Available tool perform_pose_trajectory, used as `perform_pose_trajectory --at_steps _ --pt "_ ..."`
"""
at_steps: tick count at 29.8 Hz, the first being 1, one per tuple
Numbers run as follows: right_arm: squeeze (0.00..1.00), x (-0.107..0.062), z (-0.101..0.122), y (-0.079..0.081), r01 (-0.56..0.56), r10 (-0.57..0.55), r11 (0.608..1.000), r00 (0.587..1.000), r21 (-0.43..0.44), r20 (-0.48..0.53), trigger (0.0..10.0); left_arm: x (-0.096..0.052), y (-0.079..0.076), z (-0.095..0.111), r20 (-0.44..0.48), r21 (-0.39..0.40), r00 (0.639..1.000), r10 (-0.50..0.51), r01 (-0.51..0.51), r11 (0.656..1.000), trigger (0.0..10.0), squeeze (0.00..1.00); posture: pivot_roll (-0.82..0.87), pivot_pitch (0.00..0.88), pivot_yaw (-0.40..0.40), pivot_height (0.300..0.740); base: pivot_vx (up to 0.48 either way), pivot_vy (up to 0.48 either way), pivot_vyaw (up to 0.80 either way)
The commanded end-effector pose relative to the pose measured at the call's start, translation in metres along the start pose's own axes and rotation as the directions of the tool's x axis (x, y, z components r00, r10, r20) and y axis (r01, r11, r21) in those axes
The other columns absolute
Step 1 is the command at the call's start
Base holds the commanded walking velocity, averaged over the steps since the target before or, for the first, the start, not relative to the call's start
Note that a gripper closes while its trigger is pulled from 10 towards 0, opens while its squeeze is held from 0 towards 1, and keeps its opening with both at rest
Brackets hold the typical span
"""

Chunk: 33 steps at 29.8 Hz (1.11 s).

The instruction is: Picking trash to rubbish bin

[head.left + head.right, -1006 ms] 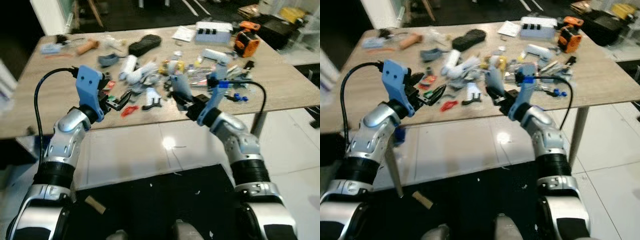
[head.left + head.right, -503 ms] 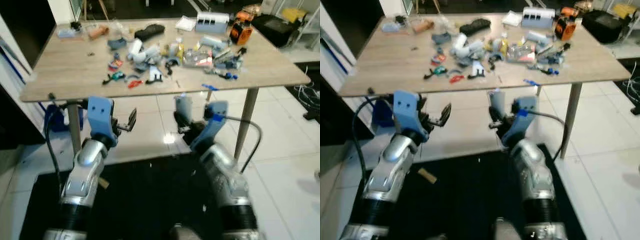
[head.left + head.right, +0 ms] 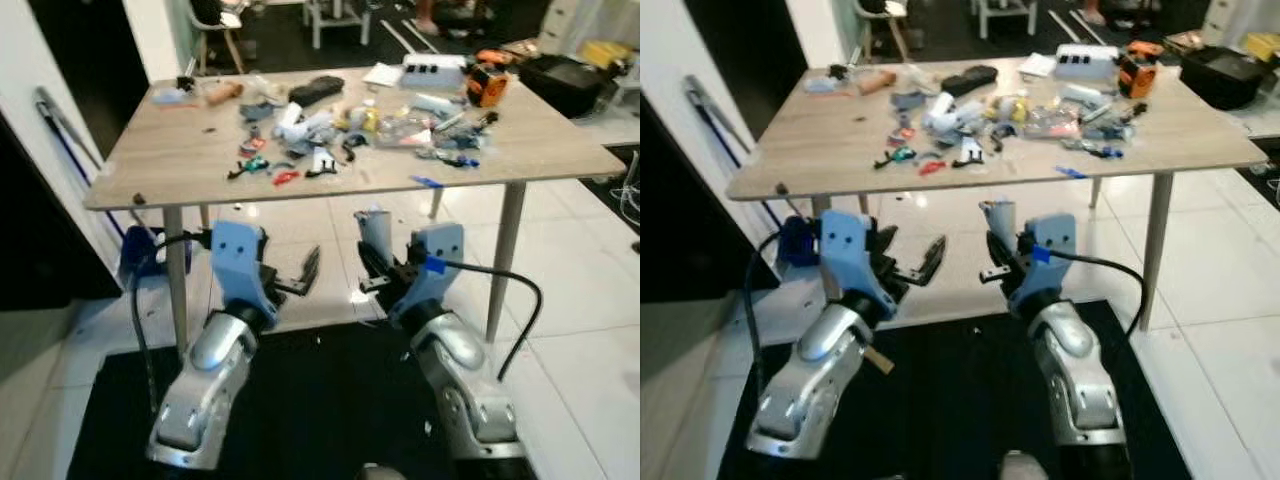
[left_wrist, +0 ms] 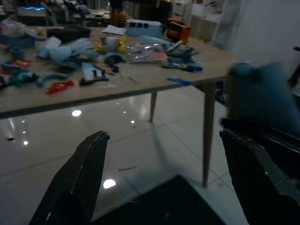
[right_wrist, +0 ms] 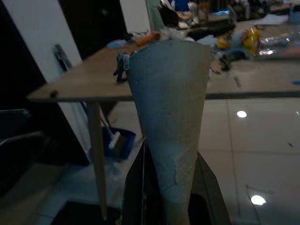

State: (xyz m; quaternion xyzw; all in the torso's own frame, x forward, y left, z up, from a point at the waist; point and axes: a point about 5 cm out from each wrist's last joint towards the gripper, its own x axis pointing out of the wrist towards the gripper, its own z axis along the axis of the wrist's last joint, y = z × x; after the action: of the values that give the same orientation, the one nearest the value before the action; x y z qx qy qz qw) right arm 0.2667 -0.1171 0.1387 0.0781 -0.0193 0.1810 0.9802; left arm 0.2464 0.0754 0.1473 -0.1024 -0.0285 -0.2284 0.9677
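- Mat [image 3: 330, 400] of dark colour is seen at 6 o'clock in the head views, lying on pale, glossy floor tiles [image 3: 560, 330], with both silver arms raised above it.
- Left gripper [image 3: 303, 275] is held at about 7 o'clock from the middle of the left eye view; its two black fingers [image 4: 79, 178] are spread well apart, and nothing is seen between them.
- Right gripper [image 3: 372, 270] is held near the left one, at about 4 o'clock from the middle; its fingers are clamped on a grey cardboard cone [image 5: 168, 103], which stands upright with the wide, torn rim uppermost and the narrow end pinched between the jaws.
- Blue dustpan [image 3: 135, 262] is seen on the floor at 9 o'clock, under the left edge of the table, just beside a table leg [image 3: 174, 275].
- Wooden table [image 3: 150, 160] stands beyond the grippers, towards 12 o'clock, well apart from them.
- Trash pile [image 3: 330, 135] is scattered around the middle of the tabletop: blue, red, white and clear scraps lying close together.
- Orange-and-black tool [image 3: 485, 85] rests at the far right of the table, at about 1 o'clock, beside a white box [image 3: 430, 68].
- Black object [image 3: 315, 90] lies at the far side of the pile, towards 12 o'clock.
- Black bin [image 3: 570, 80] is seen past the table at 2 o'clock, on the floor.
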Motion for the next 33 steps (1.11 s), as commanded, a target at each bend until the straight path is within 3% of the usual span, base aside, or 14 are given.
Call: perform_pose_trajectory --at_steps 1,5,26,31,32,33 --pt "0.0 -0.001 0.003 0.005 0.004 -0.004 1.0 1.0 -0.004 -0.003 10.0 -0.003 0.002 0.002 0.032 0.032 0.999 0.043 -0.044 0.999 10.0 0.0 -0.07 0.0 0.053 0.74 0.0 0.0 0.0" --pt "0.0 -0.001 0.002 0.005 0.021 -0.021 1.0 1.0 -0.015 -0.007 10.0 -0.002 0.0 0.006 0.07 0.095 0.997 0.042 -0.048 0.994 10.0 0.0 -0.07 0.0 0.053 0.74 0.0 0.0 0.72" --pt "0.0 -0.001 0.003 0.012 0.029 -0.029 0.999 1.0 0.033 0.003 10.0 -0.005 0.006 0.015 0.121 0.096 0.986 0.116 -0.128 0.987 10.0 0.0 -0.05 0.0 0.065 0.74 0.0 0.0 0.79" --pt "0.0 -0.002 0.006 0.007 0.05 -0.051 0.995 0.999 0.083 0.01 10.0 -0.01 0.022 0.015 0.092 0.008 0.979 0.184 -0.186 0.983 10.0 0.0 -0.05 0.0 0.058 0.74 0.0 0.0 0.78" --pt "0.0 -0.003 0.006 0.002 0.064 -0.065 0.992 0.998 0.106 0.01 10.0 -0.013 0.031 0.016 0.091 0.048 0.973 0.212 -0.217 0.975 10.0 0.0 -0.05 0.0 0.053 0.74 0.0 0.0 0.77" --pt "0.0 -0.01 0.006 -0.017 0.094 -0.095 0.994 0.995 0.062 0.006 10.0 -0.025 0.061 0.012 0.071 0.156 0.958 0.279 -0.287 0.945 10.0 0.0 -0.03 0.0 0.041 0.74 0.0 0.0 0.71"
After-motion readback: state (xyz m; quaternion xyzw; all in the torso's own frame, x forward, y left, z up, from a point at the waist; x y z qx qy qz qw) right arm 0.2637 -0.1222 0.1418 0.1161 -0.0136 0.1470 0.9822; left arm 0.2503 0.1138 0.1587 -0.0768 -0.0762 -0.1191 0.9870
